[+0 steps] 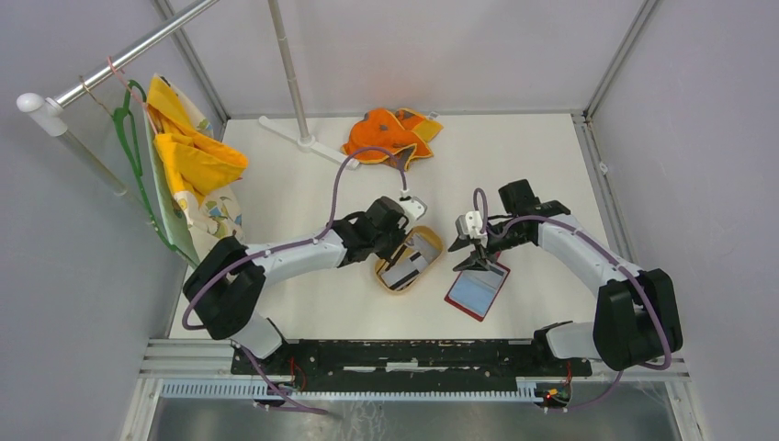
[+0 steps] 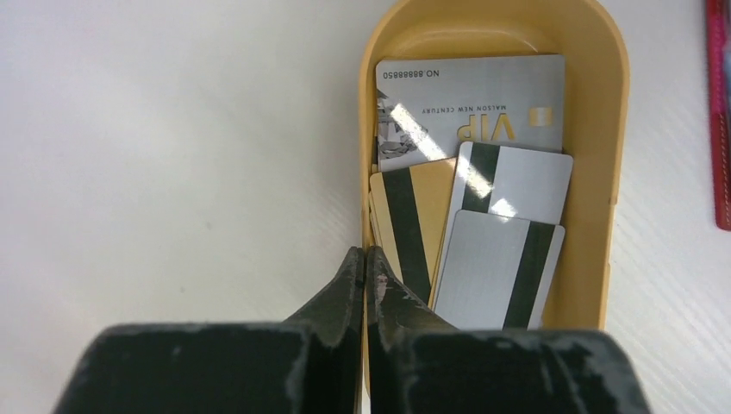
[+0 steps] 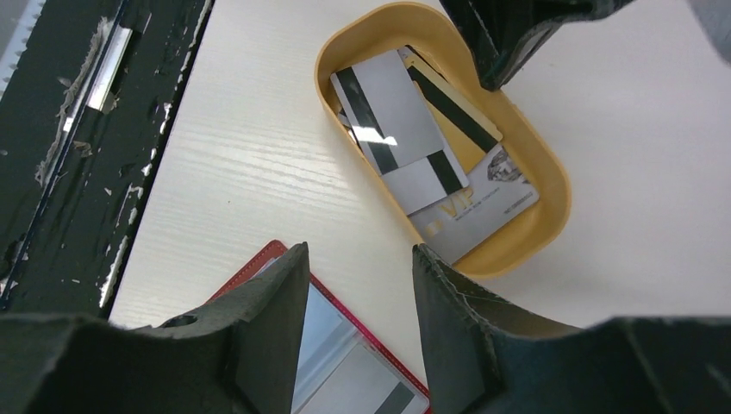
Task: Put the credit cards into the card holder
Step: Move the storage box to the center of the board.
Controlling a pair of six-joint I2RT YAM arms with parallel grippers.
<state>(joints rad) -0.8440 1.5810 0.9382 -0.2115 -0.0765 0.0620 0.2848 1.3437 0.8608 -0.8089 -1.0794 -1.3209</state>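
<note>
The credit cards (image 2: 483,190), thin silver and gold rectangles, most with dark stripes, lie overlapping inside the tan oval tray (image 2: 603,129). A silver card marked VIP lies lowest in the pile.

You see the left gripper (image 2: 364,259) reaching down at the tray's rim beside a gold card. Its jaws are pressed together, and you cannot tell whether a card edge is pinched between them.

The red folding card holder (image 1: 478,292) lies open on the white bench (image 1: 303,193) just beside the tray, pale inside upward. The right gripper (image 3: 360,254) hangs above it, jaws apart and empty.

Well beyond the arms lie a crumpled orange cloth (image 1: 390,133) and the foot of a metal stand (image 1: 292,83). A yellow cloth (image 1: 193,152) hangs from a green hanger at the left.
</note>
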